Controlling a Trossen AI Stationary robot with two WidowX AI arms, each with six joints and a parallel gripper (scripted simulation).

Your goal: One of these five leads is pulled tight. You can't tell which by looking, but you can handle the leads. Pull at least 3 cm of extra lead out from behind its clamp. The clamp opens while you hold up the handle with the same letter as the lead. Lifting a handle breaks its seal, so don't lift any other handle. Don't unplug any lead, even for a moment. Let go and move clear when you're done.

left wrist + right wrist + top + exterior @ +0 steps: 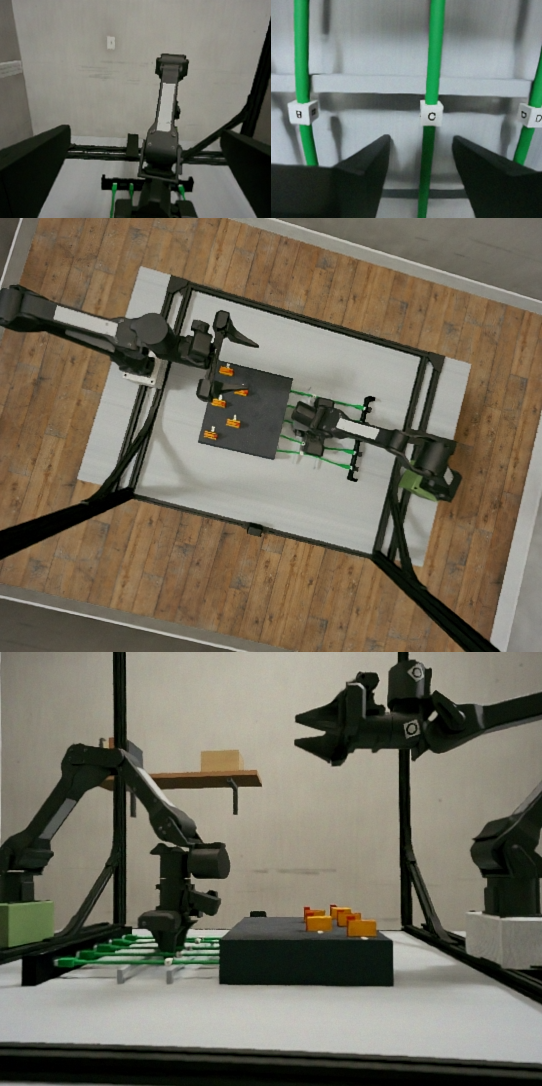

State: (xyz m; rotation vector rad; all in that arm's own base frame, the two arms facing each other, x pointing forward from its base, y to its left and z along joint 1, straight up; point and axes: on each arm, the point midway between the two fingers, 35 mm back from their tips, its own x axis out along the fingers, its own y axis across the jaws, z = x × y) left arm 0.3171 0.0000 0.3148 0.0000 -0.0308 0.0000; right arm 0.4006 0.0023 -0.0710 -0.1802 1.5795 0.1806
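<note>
Five green leads [320, 430] run from the black box [245, 410] to a black rail [361, 438]. My right gripper [301, 430] [170, 946] is down at lead level. In the right wrist view its open fingers straddle lead C [434, 73], near its white C tag [431, 116], without touching it. Lead B [301, 58] lies on the left and lead D [531, 112] on the right. A grey clamp bar [417, 85] crosses behind them. Several orange handles [340, 919] sit on the box. My left gripper [296, 730] is open and empty, high above the box.
Black frame posts [119, 787] stand around the mat. A wall shelf with a tan box [220, 761] is at the back. The right arm stands on a green block [25, 922], the left arm on a white one [505, 939].
</note>
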